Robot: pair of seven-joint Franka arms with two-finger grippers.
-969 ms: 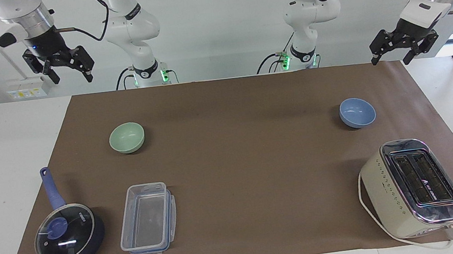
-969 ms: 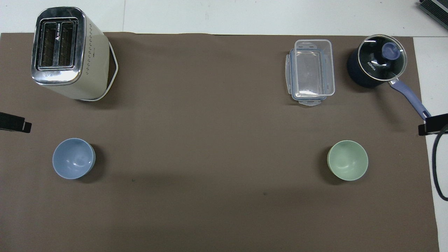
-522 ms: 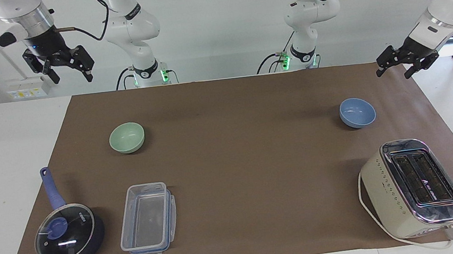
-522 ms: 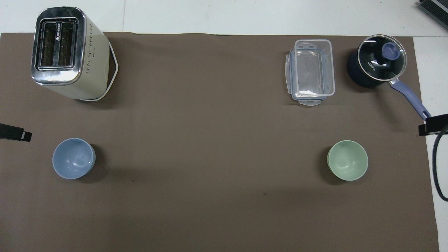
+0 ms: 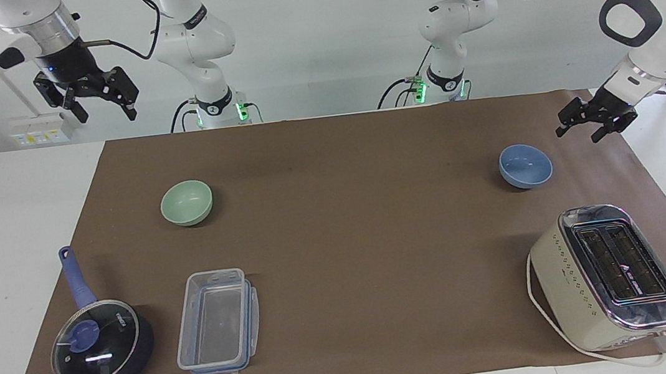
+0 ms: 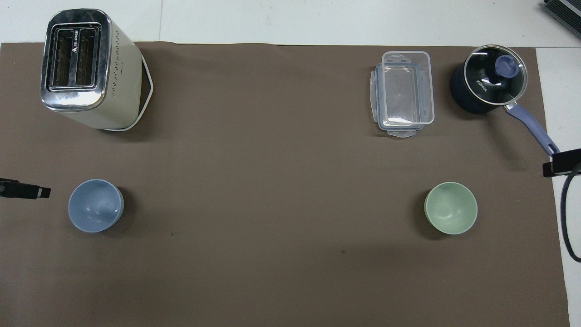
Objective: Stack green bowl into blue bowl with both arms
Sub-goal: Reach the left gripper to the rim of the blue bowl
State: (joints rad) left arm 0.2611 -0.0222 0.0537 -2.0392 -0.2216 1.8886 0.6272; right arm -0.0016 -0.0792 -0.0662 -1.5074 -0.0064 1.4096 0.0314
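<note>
Facing view: green bowl [image 5: 186,202] & blue bowl [image 5: 525,165] empty, apart; both grippers wide, unladen.

in the overhead view each black two-finger gripper is cut off by the frame edge: left gripper [image 6: 27,190], right gripper [image 6: 562,162].

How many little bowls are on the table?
2. The green bowl sits toward the right arm's end, nearer the robots than the clear box. The blue bowl sits toward the left arm's end. None looks hidden.
</note>
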